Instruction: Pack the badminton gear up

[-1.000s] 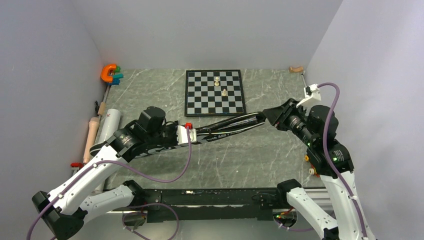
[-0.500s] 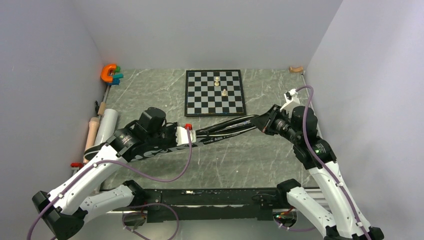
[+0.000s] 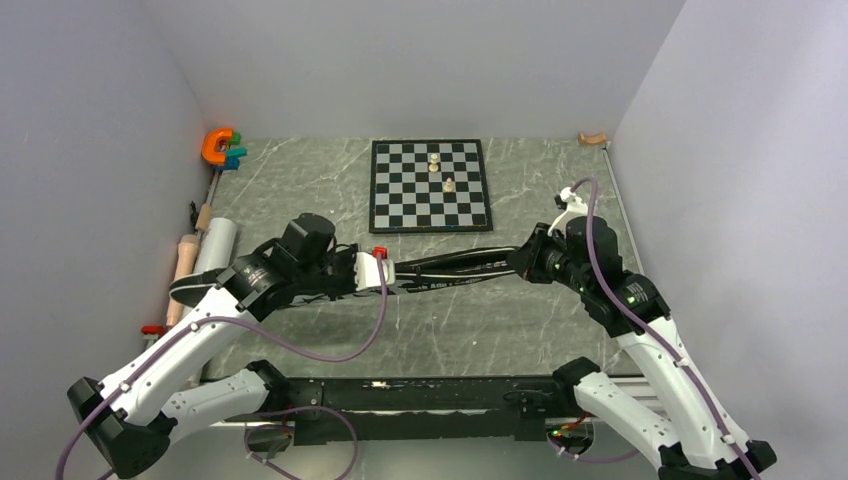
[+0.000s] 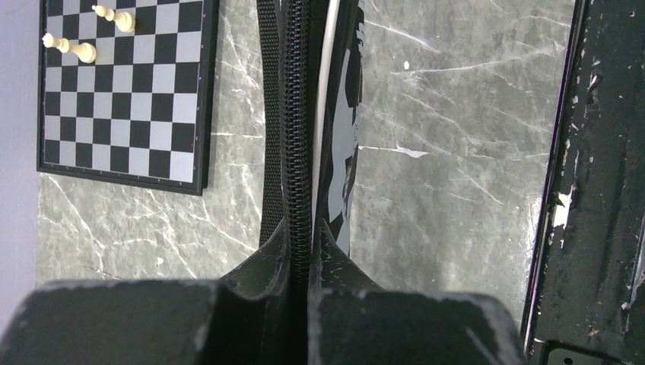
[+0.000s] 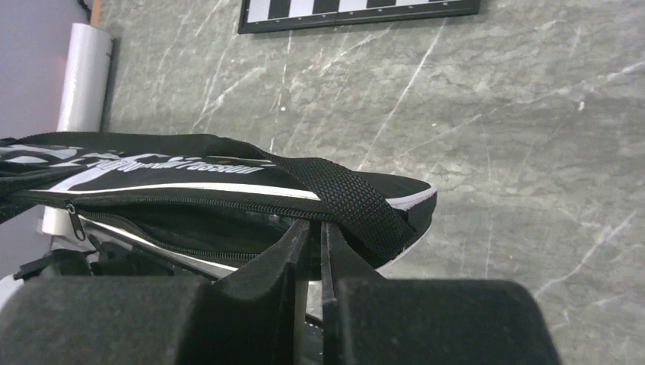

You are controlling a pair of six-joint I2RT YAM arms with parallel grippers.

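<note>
1. My left gripper (image 4: 300,245) is pressed closed on the zip (image 4: 297,114) seam of the black bag (image 3: 450,265). The teeth run straight out from between the fingers in the left wrist view.
2. My right gripper (image 5: 316,237) is all but closed on the opposite, narrow end of the bag. It pinches the thin edge just under the woven strap (image 5: 342,196).
3. The bag hangs off the table (image 3: 470,320) from the two grippers, near the middle and just in front of the chessboard (image 3: 430,185).
4. The relation that matters is the long axis. The bag runs left to right across the table, from well past my left gripper to my right one. Its wide end is at my left and its tapered end at my right, and it is close to level.
5. From the right wrist view the zip looks parted along the side, with a pull tab (image 5: 72,211) towards the wide end. I cannot tell what lies inside.
6. I judge that any closing pull has to travel along that left-right line, so the grips need to keep the bag taut.
7. The white tube (image 3: 215,250) lies against the left edge of the table, well apart from the bag's narrow end. Its long axis runs near to far, so it crosses the bag's line. The left arm is much the nearer one to it.
</note>
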